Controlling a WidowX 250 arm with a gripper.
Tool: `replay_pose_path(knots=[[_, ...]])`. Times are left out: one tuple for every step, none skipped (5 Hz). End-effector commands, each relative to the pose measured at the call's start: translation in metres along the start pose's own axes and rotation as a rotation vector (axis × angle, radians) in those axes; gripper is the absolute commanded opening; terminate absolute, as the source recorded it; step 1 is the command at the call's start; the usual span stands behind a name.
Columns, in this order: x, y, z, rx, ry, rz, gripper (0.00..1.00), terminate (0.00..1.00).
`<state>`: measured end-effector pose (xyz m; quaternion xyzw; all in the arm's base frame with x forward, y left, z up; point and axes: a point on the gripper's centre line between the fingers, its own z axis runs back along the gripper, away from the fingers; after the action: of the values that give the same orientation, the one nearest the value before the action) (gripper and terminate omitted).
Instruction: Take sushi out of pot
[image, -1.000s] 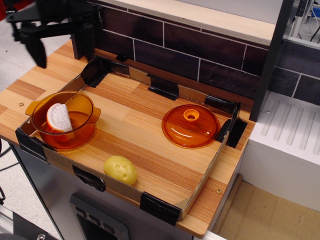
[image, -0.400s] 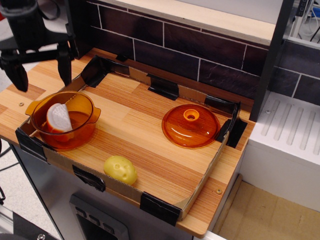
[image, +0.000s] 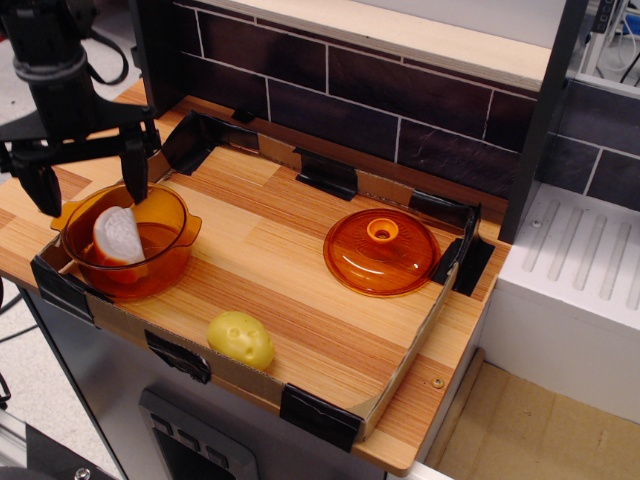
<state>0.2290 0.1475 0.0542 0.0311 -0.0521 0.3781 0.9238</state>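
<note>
At the nine o'clock edge of the wooden tray, in the single observation view, the pot stands with the sushi propped inside it against the nine o'clock wall, the white body facing the camera and an orange-red layer along its lower left edge. The gripper hangs above the pot's rim, jaws spread wide and holding nothing; one finger shows at the pot's twelve o'clock rim, the other outside the pot near its ten o'clock handle. The sushi lies below the jaws, toward five o'clock from their midpoint, its long axis standing roughly upright and leaning slightly toward eleven o'clock; whether the fingers would straddle its thin dimension cannot be told from this angle. The lid rests flat at three o'clock, well apart, and the yellow lump sits at the six o'clock edge. Against the picture taken 0.4 s ago, the gripper has come lower and shifted toward the pot, with the jaw spread about unchanged; pot, sushi, lid and lump lie where they did. The grasp is judged not yet begun.
</note>
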Motion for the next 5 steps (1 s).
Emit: replay_pose_path(knots=[[-0.006,-0.007,0.002,-0.038,-0.03,0.001,1.0,0.0],[-0.006,-0.011,-0.001,-0.035,-0.024,0.012,1.0,0.0],[-0.006,-0.015,-0.006,-0.016,-0.023,0.023,1.0,0.0],[-0.007,-0.016,-0.012,0.015,-0.028,0.031,1.0,0.0],[-0.007,-0.016,-0.014,0.049,-0.038,0.035,1.0,0.0]])
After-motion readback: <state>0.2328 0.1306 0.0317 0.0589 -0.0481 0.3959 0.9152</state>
